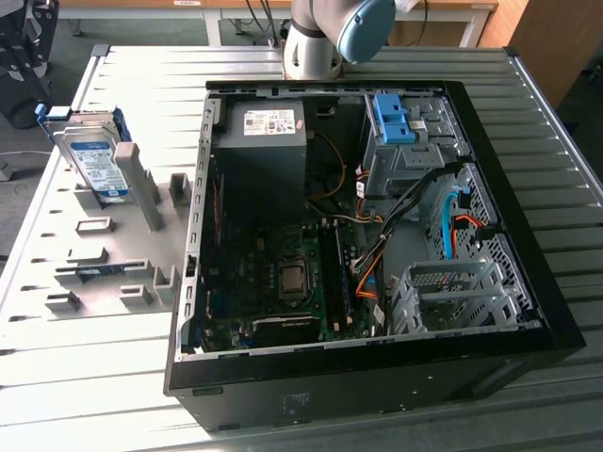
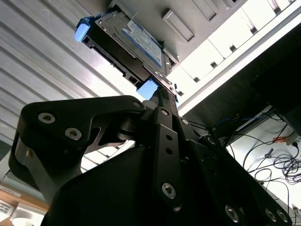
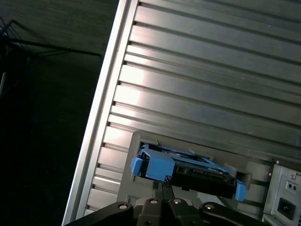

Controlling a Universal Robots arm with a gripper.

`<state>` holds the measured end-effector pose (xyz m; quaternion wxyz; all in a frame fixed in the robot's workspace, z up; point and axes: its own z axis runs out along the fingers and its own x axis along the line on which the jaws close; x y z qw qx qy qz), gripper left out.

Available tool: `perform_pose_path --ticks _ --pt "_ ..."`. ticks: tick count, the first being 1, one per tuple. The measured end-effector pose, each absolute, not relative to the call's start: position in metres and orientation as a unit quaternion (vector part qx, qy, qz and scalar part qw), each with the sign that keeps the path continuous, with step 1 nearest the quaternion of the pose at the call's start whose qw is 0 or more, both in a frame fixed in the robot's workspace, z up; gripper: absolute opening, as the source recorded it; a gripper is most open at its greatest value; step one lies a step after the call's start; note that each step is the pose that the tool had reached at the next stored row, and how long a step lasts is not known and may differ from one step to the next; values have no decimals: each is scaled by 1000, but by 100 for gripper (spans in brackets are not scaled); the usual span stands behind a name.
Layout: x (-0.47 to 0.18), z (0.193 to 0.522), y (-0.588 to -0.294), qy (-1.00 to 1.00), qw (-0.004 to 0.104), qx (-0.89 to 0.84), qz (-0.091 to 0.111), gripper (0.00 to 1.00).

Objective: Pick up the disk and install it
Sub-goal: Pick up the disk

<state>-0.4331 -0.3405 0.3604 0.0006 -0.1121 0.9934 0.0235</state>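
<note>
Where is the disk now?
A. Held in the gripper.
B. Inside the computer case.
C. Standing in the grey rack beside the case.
C: the disk stands in the grey rack, on the exterior view's left of the open case.

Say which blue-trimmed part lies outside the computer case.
The disk, propped on the grey rack at the exterior view's left; the blue bracket sits inside the case.

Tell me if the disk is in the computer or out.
Out: the disk stands tilted in the grey rack, to the exterior view's left of the open computer.
</note>
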Motion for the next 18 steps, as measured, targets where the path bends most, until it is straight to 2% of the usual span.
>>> perform_pose_path --ticks 18 --pt "-433 360 -341 991 0 -132 23 11"
